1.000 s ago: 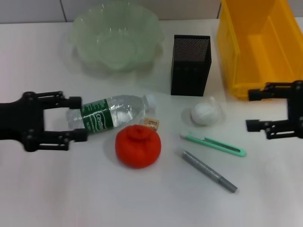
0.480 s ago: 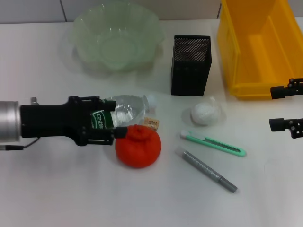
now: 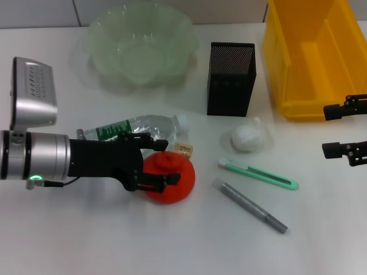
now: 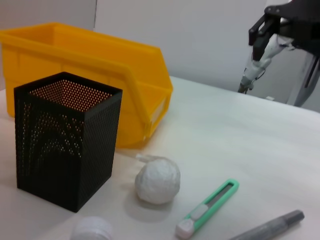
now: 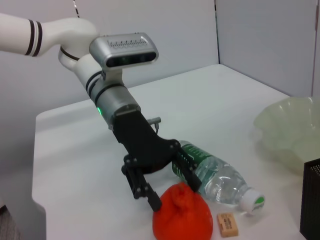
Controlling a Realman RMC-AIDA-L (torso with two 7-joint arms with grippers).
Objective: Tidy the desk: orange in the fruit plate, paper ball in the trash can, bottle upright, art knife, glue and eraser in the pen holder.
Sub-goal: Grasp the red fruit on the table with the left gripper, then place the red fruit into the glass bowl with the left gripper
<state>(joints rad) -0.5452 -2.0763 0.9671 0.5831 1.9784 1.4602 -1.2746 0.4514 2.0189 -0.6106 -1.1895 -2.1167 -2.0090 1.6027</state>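
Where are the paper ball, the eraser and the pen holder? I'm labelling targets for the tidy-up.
paper ball (image 3: 248, 138), head view, middle of the white wad.
eraser (image 5: 228, 224), right wrist view, its top face.
pen holder (image 4: 67, 145), left wrist view, front mesh wall.

We count one orange (image 3: 170, 179), squarely between the fingers of the left pincer (image 3: 162, 163). One clear water bottle (image 3: 135, 129) lying down, just behind that pincer. One small eraser (image 3: 183, 149), just beyond its fingertips. One paper ball (image 3: 248, 137), one green art knife (image 3: 258, 174), one grey glue pen (image 3: 250, 205), all between the two pincers. One black mesh pen holder (image 3: 230, 79). One pale green fruit plate (image 3: 139, 50). One yellow bin (image 3: 314, 55), right behind the right pincer (image 3: 337, 130). Two pincers, one worktop (image 3: 86, 240).
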